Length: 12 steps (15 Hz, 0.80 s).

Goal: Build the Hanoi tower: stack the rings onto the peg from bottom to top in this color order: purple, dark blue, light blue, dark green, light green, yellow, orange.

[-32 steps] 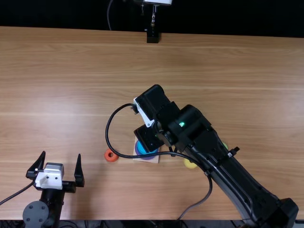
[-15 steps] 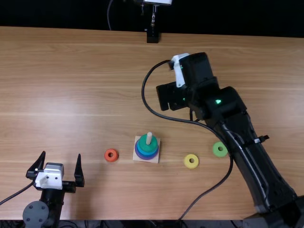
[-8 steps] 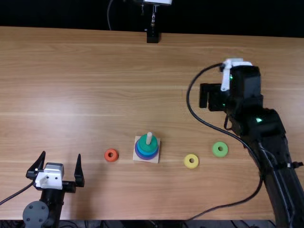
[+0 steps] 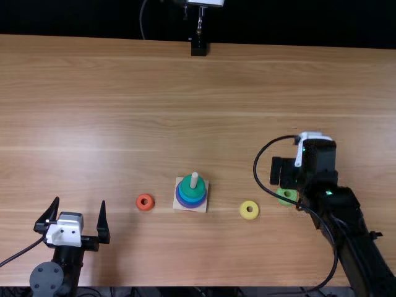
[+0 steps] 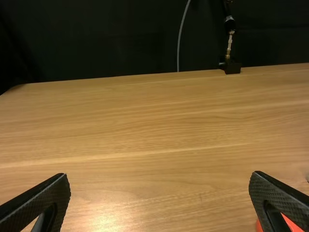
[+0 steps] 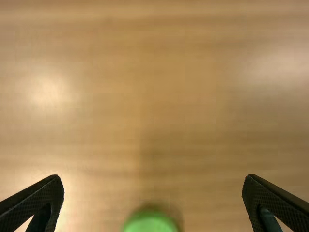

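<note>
Peg [image 4: 194, 180]: lower centre, upright, long axis vertical
Board [image 4: 177, 206]: carries the peg, with green ring [image 4: 200, 187] above light blue ring [image 4: 192, 200]
Orange ring [image 4: 139, 202]: lower left
Yellow ring [image 4: 244, 210], light green ring [image 4: 288, 193]: lower right
Left gripper [image 4: 80, 201]: fingers apart
Right gripper [image 4: 286, 173]: fingers apart

Light brown wooden table [image 4: 124, 74], grain running side to side. Plain black backdrop [image 5: 111, 38] beyond far edge. Thin grey cable [image 5: 180, 38] hanging against it. Black block with silver metal rod [image 4: 199, 47] at far edge. Soft pale glare on tabletop, left part of top view.
</note>
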{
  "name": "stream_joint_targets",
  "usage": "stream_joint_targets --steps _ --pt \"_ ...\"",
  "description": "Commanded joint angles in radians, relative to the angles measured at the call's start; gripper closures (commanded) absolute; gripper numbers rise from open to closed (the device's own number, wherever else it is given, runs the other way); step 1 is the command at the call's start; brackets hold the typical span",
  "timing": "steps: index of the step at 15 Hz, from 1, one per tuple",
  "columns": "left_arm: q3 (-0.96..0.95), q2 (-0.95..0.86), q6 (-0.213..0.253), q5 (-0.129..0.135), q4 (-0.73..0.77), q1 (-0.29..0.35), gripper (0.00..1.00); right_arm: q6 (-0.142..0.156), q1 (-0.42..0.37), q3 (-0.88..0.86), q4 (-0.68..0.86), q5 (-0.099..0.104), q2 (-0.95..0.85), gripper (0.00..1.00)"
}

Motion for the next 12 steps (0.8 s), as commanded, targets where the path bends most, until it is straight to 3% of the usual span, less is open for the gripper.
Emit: stream_joint_targets --steps 1,2,3,10,11,12 --pt "-0.051 -0.012 0.007 0.004 -0.019 0.004 0.0 -0.006 -0.011 -0.041 0.005 -0.034 -0.023 0.0" --pt "-0.051 -0.012 0.007 0.004 -0.019 0.004 0.0 -0.004 -0.012 -0.05 0.002 -0.06 -0.021 0.0" --pt "-0.051 -0.012 0.007 0.004 -0.019 0.004 0.0 -0.004 -0.014 -0.052 -0.006 -0.071 -0.021 0.0" --pt "-0.051 -0.012 0.007 0.004 -0.019 0.004 0.0 -0.006 -0.074 -0.041 -0.02 -0.074 -0.012 0.0" --pt "-0.051 -0.012 0.007 0.004 -0.019 0.004 0.0 -0.006 -0.075 -0.038 -0.037 -0.08 -0.009 0.0" --pt "-0.051 -0.012 0.007 0.004 -0.019 0.004 0.0 -0.008 -0.075 -0.035 -0.05 -0.108 -0.009 0.0"
